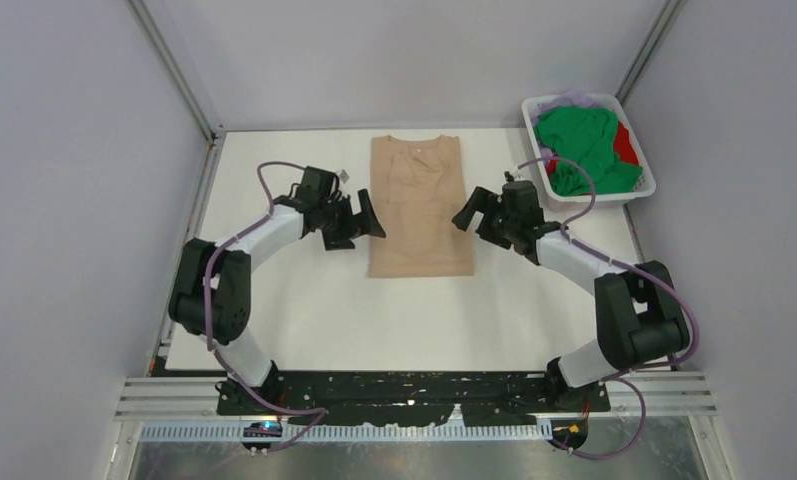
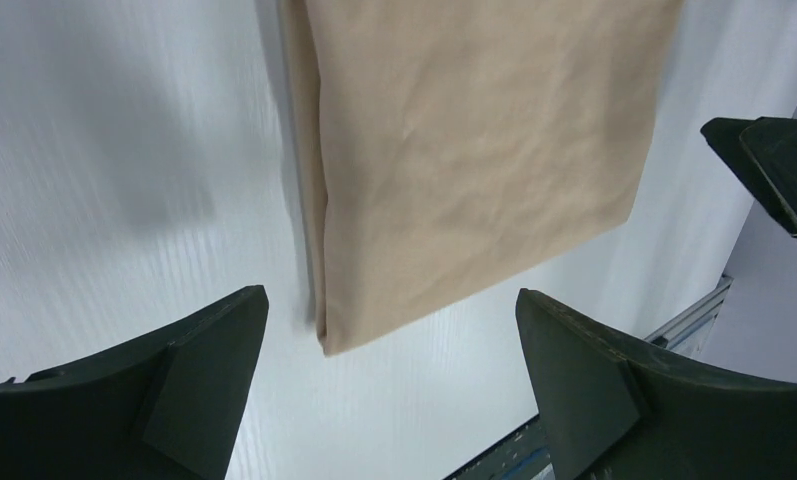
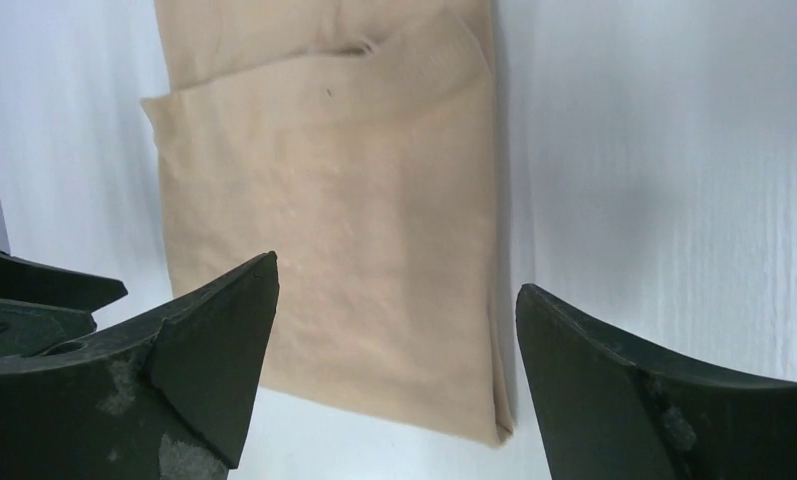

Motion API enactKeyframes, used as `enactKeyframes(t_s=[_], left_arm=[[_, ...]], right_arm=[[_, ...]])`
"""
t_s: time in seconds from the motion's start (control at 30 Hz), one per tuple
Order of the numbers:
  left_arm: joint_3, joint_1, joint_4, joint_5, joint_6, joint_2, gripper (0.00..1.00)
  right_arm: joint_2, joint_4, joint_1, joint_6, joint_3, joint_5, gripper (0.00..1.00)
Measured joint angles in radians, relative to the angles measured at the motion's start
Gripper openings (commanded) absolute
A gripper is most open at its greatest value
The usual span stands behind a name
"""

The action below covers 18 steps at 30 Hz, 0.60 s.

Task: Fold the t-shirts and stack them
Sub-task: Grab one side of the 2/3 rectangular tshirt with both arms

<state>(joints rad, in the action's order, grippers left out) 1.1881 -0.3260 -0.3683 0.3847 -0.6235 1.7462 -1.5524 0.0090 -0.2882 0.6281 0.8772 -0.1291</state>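
Observation:
A beige-tan t-shirt lies flat in the middle of the white table, its sides folded in to a long narrow rectangle, collar at the far end. My left gripper hovers open just off its left edge, with the shirt's near corner ahead of the fingers. On the other side my right gripper is open beside the right edge, and the folded shirt shows between its spread jaws. Neither holds anything. A green t-shirt and a red one lie in the basket.
The white slatted basket stands at the far right corner of the table. Grey walls with metal posts close in the sides and back. A metal rail runs along the near edge by the arm bases.

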Motion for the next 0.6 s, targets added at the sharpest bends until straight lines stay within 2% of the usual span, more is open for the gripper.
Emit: enactKeyframes(t_s=[0.1, 0.2, 0.3, 0.4, 0.43, 0.6], left_arm=[[-0.132, -0.019, 0.010, 0.000, -0.005, -0.089, 0.99], [-0.217, -0.036, 0.023, 0.000, -0.013, -0.121, 0.90], [-0.274, -0.051, 0.039, 0.000, -0.032, -0.121, 0.77], [-0.290, -0.060, 0.048, 0.000, -0.051, -0.113, 0.69], [-0.290, -0.062, 0.057, 0.000, -0.056, -0.107, 0.65], [-0.288, -0.076, 0.087, 0.004, -0.078, -0.064, 0.49]], right_arm=[[0.102, -0.033, -0.005, -0.001, -0.104, -0.012, 0.96], [0.160, -0.056, -0.013, -0.001, -0.178, -0.022, 0.98], [0.187, -0.077, -0.025, -0.001, -0.235, -0.034, 0.85], [0.187, -0.086, -0.031, 0.000, -0.266, -0.049, 0.73], [0.187, -0.087, -0.032, -0.002, -0.270, -0.054, 0.66], [0.179, -0.080, -0.037, 0.005, -0.279, -0.068, 0.52]])
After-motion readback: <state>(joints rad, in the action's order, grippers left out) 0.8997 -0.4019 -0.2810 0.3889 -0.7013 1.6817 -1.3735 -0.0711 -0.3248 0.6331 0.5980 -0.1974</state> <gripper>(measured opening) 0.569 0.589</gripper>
